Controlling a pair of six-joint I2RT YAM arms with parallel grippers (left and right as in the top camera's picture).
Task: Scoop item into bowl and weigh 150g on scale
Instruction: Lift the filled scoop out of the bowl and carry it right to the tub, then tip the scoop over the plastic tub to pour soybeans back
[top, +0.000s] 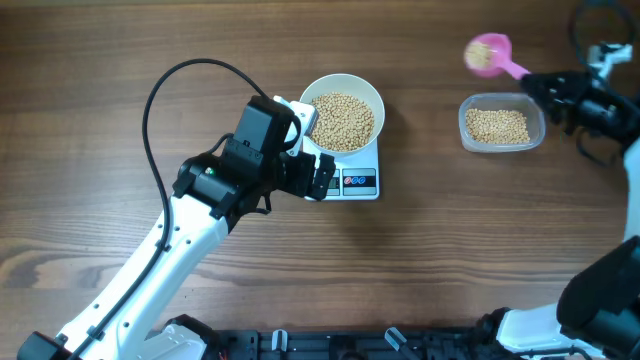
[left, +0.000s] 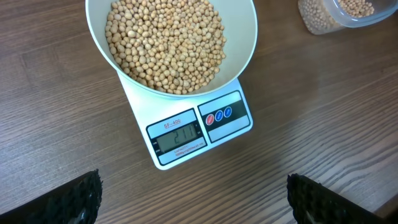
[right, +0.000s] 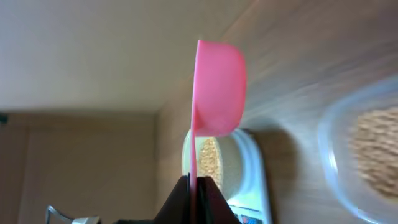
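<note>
Right gripper (top: 535, 83) clamped on pink scoop (top: 488, 52) near tub (top: 463, 120), left gripper (left: 194, 202) agape beside scale (left: 186, 140); probably trimming overweight bowl (left: 245, 56), next emptying scoop.

The right pincer (right: 196, 200) is clamped on the thin handle of a pink scoop (right: 219, 87). The scoop shows edge-on, its cup bulging to one side, and what it holds cannot be seen. Behind it, out of focus, a white bowl (right: 235, 163) of beans (right: 208, 163) sits on the scale (right: 260, 186). Nearby on the wooden surface (right: 298, 68), a clear tub (right: 333, 134) holds more beans, blurred.
</note>
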